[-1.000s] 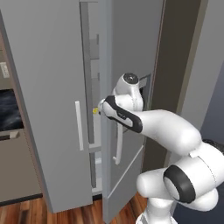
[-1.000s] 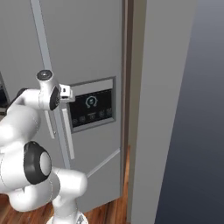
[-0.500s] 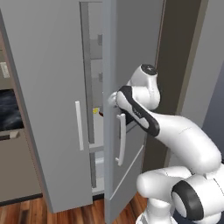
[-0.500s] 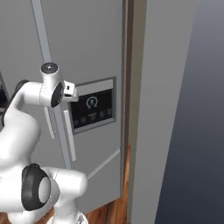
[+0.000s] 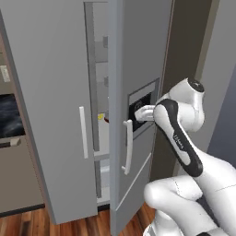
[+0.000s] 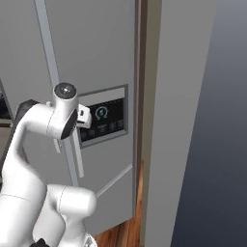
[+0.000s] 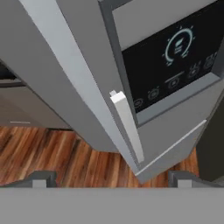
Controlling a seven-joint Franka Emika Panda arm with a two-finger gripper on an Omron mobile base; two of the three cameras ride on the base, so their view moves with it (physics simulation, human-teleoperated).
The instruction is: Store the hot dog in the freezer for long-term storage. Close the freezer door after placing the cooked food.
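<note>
Nearest to me the arm reaches up from the base, and its gripper (image 5: 138, 112) hovers in front of the outer face of the freezer door (image 5: 138, 55), right at the dark dispenser panel (image 6: 103, 120). In the hand view the two fingertips (image 7: 41, 178) stand well apart with nothing between them, so the gripper is open and empty. The door hangs partly ajar, its free edge swung out towards the plain door (image 5: 50, 92) on the left, and a narrow gap between the two shows the freezer (image 5: 102, 133) inside. From the fingers, the door's face lies straight ahead, and its slim vertical handle (image 5: 127, 146) runs just below and to the left of the gripper, long axis up and down. To shut the door, I judge a push on that face inward, towards the freezer's opening, is what is wanted. Deeper in, through the gap, a small yellow and red bit (image 5: 103, 118) shows at shelf height; it may be the hot dog, but it is too small and too hidden to tell. Nothing I can see stands in the door's path. An oven (image 5: 9, 115) shows far left over the wooden floor (image 7: 57, 153).
</note>
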